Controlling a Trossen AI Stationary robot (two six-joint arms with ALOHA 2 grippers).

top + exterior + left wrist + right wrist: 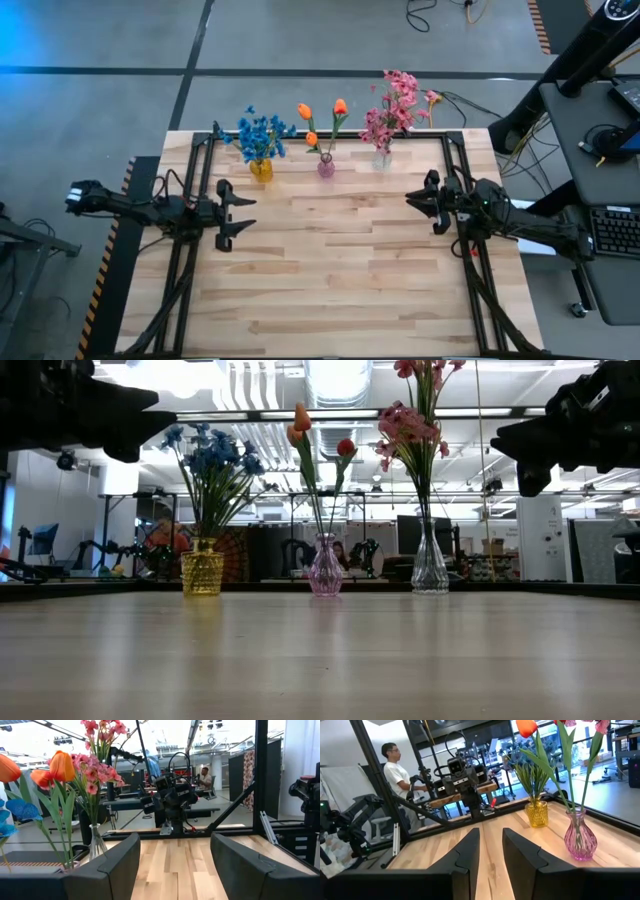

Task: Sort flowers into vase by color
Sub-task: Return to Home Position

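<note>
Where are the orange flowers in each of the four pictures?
High view: the orange flowers in the pink vase, middle of three.
Low view: orange flowers at centre, in the pink vase.
Left wrist view: orange flowers between the blue flowers and the pink flowers.
Right wrist view: one orange bud above the pink vase.
Shared landmark: the blue flowers beside them.

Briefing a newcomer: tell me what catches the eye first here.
At the far edge of the table stand blue flowers in a yellow vase, orange tulips in a pink vase, pink blossoms in a clear vase. The left gripper and right gripper hover open, empty, at its sides.
</note>
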